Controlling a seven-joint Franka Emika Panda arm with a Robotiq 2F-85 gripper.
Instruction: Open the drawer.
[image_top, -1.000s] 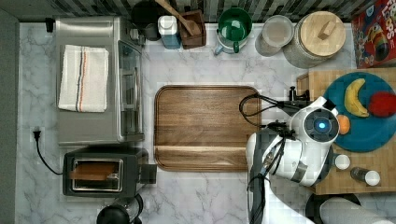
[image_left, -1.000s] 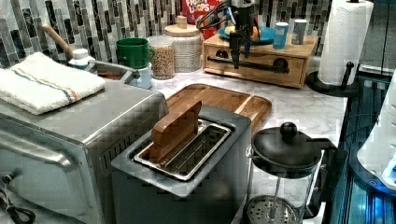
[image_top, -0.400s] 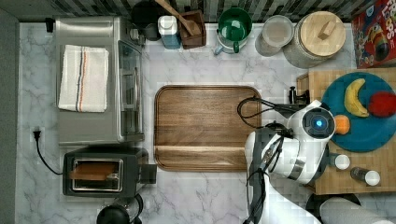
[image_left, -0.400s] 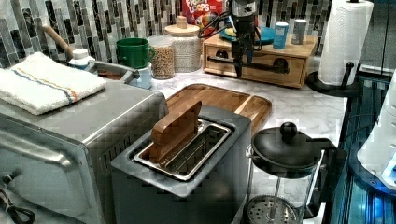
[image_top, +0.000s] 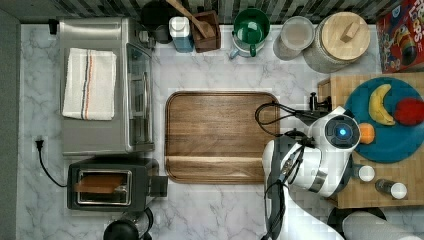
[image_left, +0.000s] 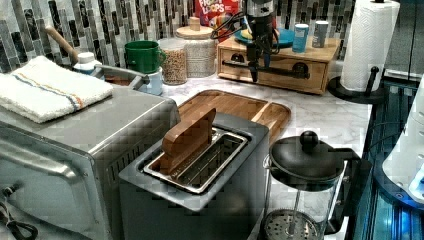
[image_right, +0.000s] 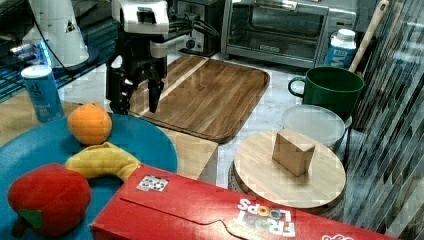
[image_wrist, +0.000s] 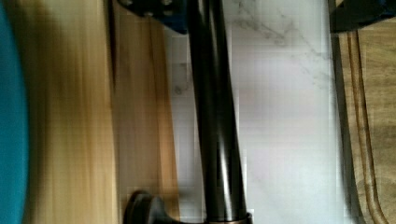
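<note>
The drawer is the light wood front of the low cabinet, with a long black bar handle across it. My gripper hangs straight down in front of it, open, at handle height. In the wrist view the handle runs between my two fingers, close to the one on the drawer side; nothing is gripped. The right view shows the gripper with its fingers spread, just off the cabinet's edge. In the top view the arm's wrist covers the gripper.
A darker brown wooden tray lies on the marble beside the cabinet. A blue plate with fruit and small shakers sit on the cabinet top. A paper towel roll, toaster, oven and jars stand around.
The gripper has come down a little and shifted slightly to the left view's right, closer to the handle. The drawer has not moved.
</note>
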